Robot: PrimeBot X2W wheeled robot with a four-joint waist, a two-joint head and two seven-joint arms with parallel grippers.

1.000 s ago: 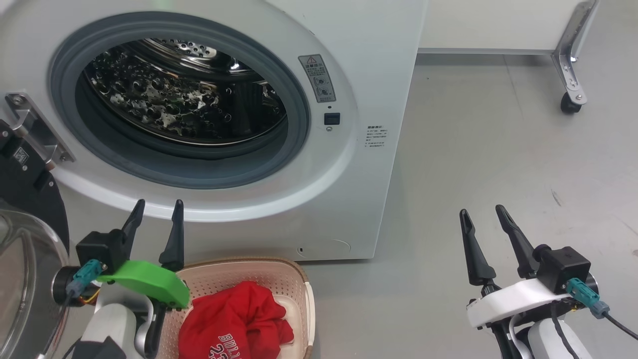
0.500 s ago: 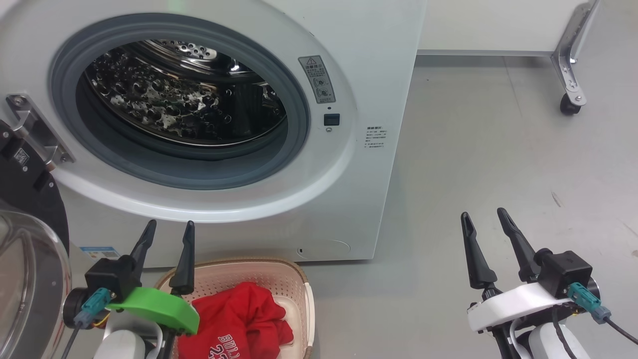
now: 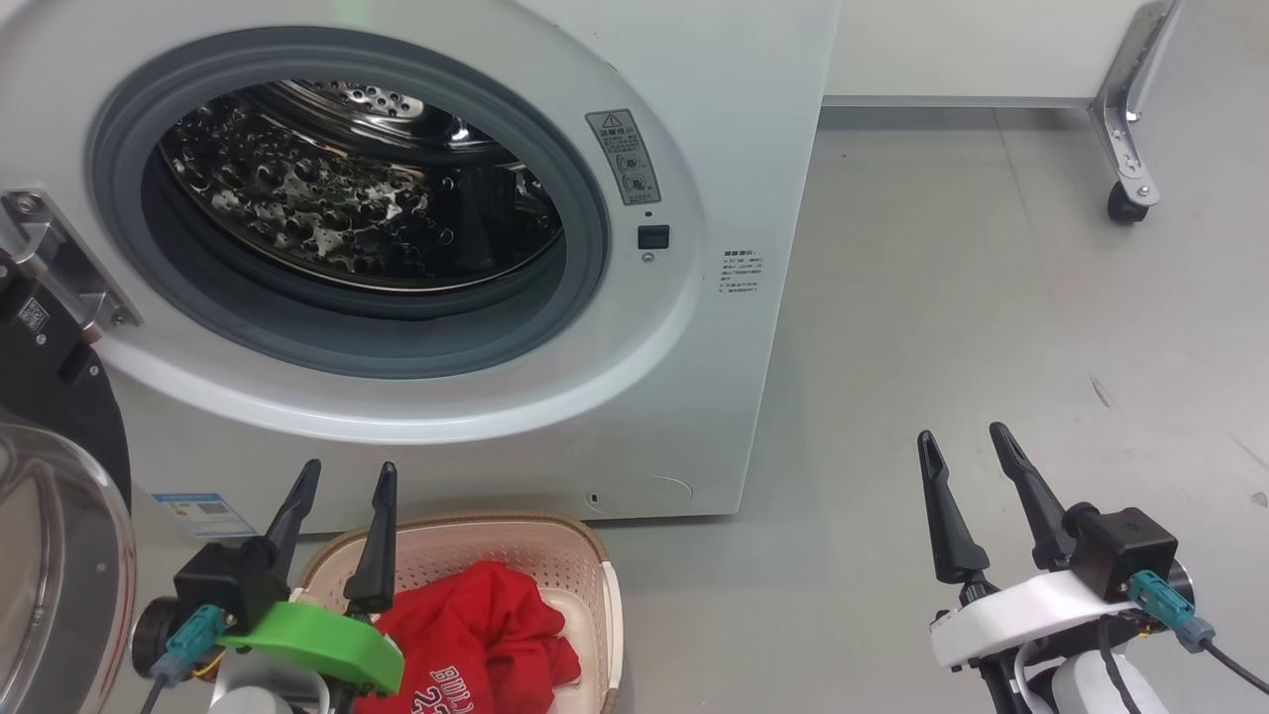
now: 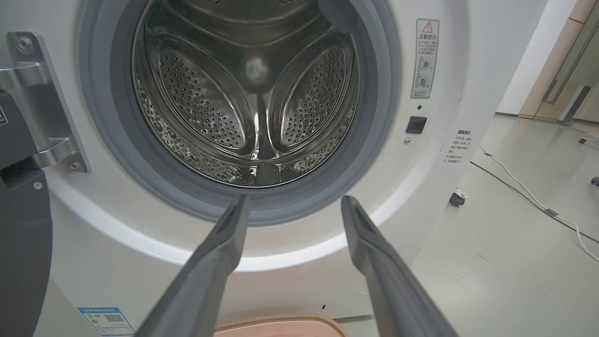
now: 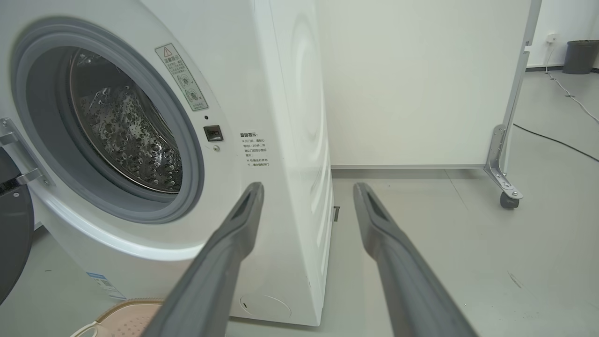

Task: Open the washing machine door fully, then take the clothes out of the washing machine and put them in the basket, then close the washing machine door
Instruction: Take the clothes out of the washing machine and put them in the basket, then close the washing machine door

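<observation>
The white washing machine (image 3: 694, 377) stands with its round washing machine door (image 3: 50, 555) swung open at the far left, glass bowl towards me. No garment shows in its steel drum (image 4: 257, 103). Red clothes (image 3: 476, 625) with white lettering lie in the cream basket (image 3: 595, 565) on the floor in front of the machine. My left gripper (image 3: 349, 468) hovers open and empty above the basket's left rear rim, pointing at the machine's front. My right gripper (image 3: 960, 434) hangs open and empty over bare floor to the machine's right. The left wrist view has the basket rim (image 4: 281, 323) below the open left gripper (image 4: 295, 199).
A partition's metal leg with a caster (image 3: 1125, 203) stands at the back right. Grey floor (image 3: 991, 347) stretches to the right of the machine. A cable (image 4: 524, 192) runs across the floor, and a dark bin (image 5: 580, 56) sits far back.
My left gripper has drawn back a little from the machine's front, still open, and now sits over the basket. The right gripper has hardly moved. The camera has shifted slightly.
</observation>
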